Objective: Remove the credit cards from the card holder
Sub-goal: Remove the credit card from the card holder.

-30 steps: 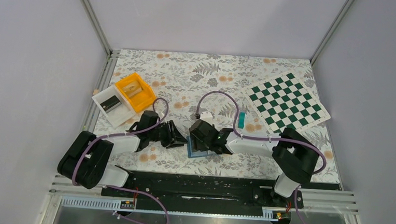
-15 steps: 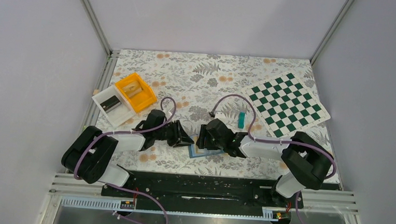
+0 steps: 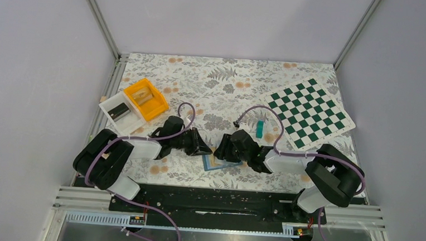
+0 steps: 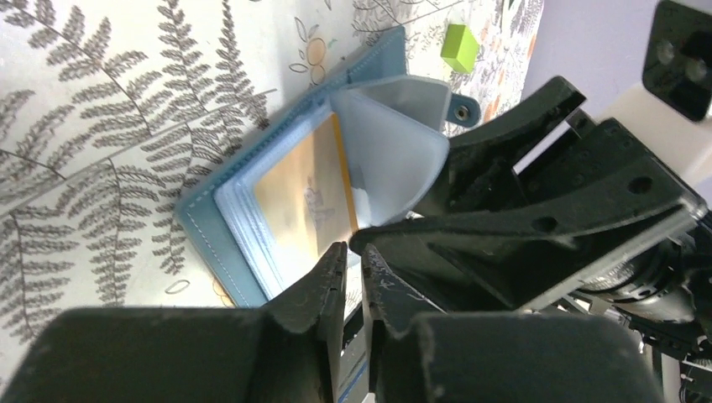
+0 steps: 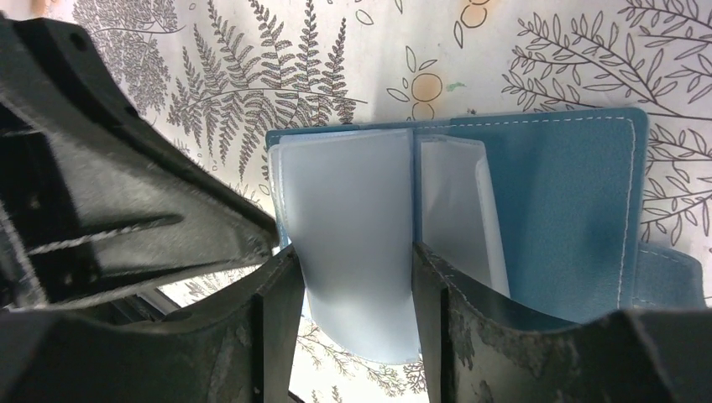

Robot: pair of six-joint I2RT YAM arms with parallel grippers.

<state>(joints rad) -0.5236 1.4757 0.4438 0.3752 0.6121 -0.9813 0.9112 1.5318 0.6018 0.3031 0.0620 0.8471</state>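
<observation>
The blue-teal card holder (image 3: 212,163) lies open on the table between both grippers. An orange-tan credit card (image 4: 306,197) sits in its clear sleeves. My left gripper (image 4: 354,249) is at that card's near corner, jaws closed to a thin slit; I cannot tell whether they pinch the card. My right gripper (image 5: 353,256) is half open around one clear sleeve (image 5: 348,218), which fills the gap between its fingers and curls upward (image 4: 395,159). In the top view the left gripper (image 3: 205,150) and right gripper (image 3: 223,152) nearly touch. A teal card (image 3: 260,129) lies behind the right gripper.
An orange bin (image 3: 145,98) and a white bin (image 3: 119,113) stand at the left. A green-and-white chessboard (image 3: 311,111) lies at the back right. A small lime-green piece (image 4: 458,47) lies beyond the holder. The table has a fern-print cover.
My left gripper has moved right up to the holder and closed its jaws. The right gripper has turned but stayed at the holder, and its jaws have narrowed on the sleeve.
</observation>
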